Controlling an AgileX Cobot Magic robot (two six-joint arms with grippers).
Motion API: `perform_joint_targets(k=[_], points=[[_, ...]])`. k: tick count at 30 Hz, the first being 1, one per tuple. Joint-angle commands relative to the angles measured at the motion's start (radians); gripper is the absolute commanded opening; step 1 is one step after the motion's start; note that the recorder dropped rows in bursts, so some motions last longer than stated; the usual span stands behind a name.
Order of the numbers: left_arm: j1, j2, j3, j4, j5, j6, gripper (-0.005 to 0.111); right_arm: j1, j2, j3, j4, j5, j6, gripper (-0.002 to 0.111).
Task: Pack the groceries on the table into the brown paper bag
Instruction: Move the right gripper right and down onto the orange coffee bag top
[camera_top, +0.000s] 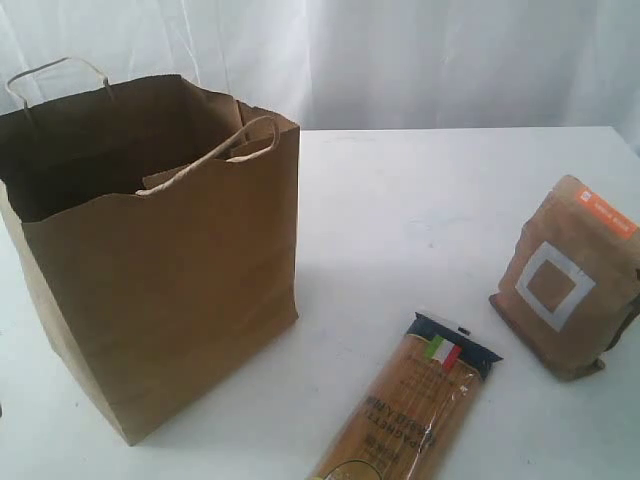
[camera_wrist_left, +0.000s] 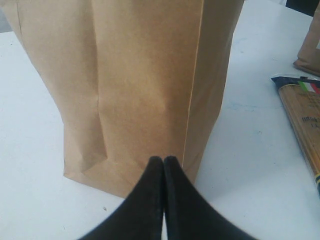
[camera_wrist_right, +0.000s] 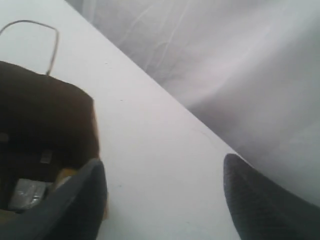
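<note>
Spaghetti (camera_top: 410, 410) lies nearest on the table (camera_top: 400, 200), with the pouch (camera_top: 565, 285) upright just beyond. The bag (camera_top: 150, 270) stands open on the left. Left gripper (camera_wrist_left: 163, 165), closed and empty, hovers short of the bag. Right gripper (camera_wrist_right: 162, 165) gapes empty by its mouth.

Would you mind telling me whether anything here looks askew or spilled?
Nothing looks spilled. The near handle of the brown paper bag flops inward over its opening, and the brown pouch stands tilted.
</note>
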Motion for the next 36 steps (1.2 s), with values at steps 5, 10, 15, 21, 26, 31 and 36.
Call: perform_joint_targets(k=[5,10,15,21,26,31,36], points=[[0.002,-0.005,0.003,-0.001,-0.004,-0.005,0.0,-0.087,-0.115,0.015,-0.112,0.145,0.043,0.063],[0.002,-0.005,0.003,-0.001,-0.004,-0.005,0.0,-0.16,-0.204,0.144,-0.11,0.163,0.074,0.063],[0.002,-0.005,0.003,-0.001,-0.004,-0.005,0.0,-0.244,-0.289,0.306,-0.083,0.156,0.101,0.063],[0.002,-0.005,0.003,-0.001,-0.004,-0.005,0.0,-0.352,-0.363,0.501,0.017,0.117,0.103,0.063],[0.002,-0.005,0.003,-0.001,-0.004,-0.005,0.0,-0.448,-0.37,0.647,0.118,0.059,0.059,0.063],[0.002,-0.005,0.003,-0.001,-0.004,-0.005,0.0,-0.557,-0.37,0.76,0.187,-0.046,0.021,0.063],[0.002,-0.005,0.003,-0.001,-0.004,-0.005,0.0,-0.645,-0.37,0.844,0.187,-0.072,-0.009,0.063]])
